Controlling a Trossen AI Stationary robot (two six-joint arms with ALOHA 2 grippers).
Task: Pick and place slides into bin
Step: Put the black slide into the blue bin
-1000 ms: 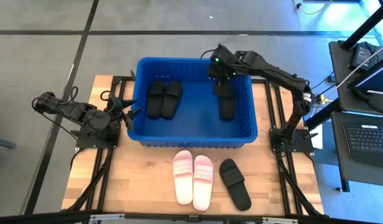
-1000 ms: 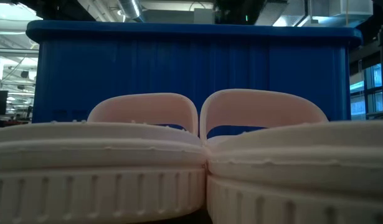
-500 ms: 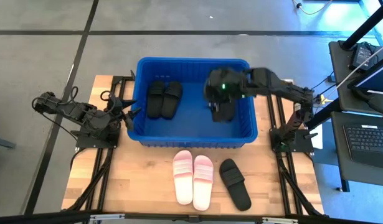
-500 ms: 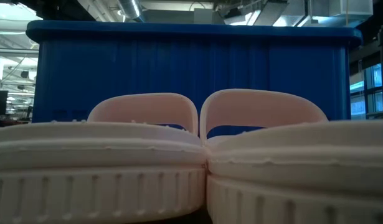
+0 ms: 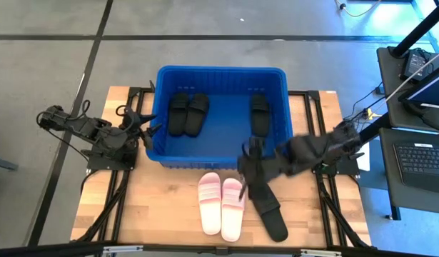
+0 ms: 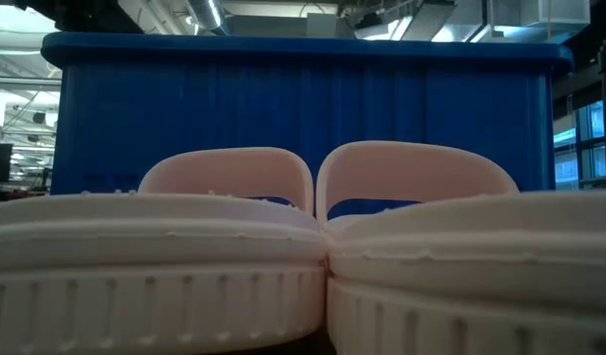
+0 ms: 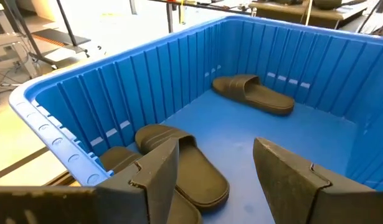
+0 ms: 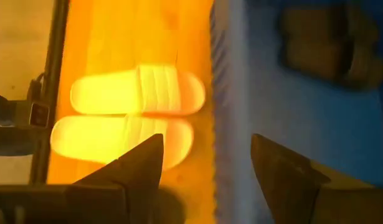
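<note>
The right pincer (image 5: 249, 165) is hovering open and empty, maybe over the flat black slide (image 5: 269, 210) on the desk (image 5: 162, 200). Next it needs to grab that slide for the big blue plastic bin (image 5: 220, 163).

The left pincer (image 5: 149, 123) is waiting open beside the bin.

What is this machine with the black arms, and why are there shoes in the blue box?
It is a robot with two arms at a wooden table, tidying sandals. One camera looks down from above, one sits at table height, and one rides on each wrist. The blue bin holds three black slides. Two pink slides and one black slide lie on the table. The right gripper hangs open and empty above them. The left gripper waits open beside the bin.
</note>
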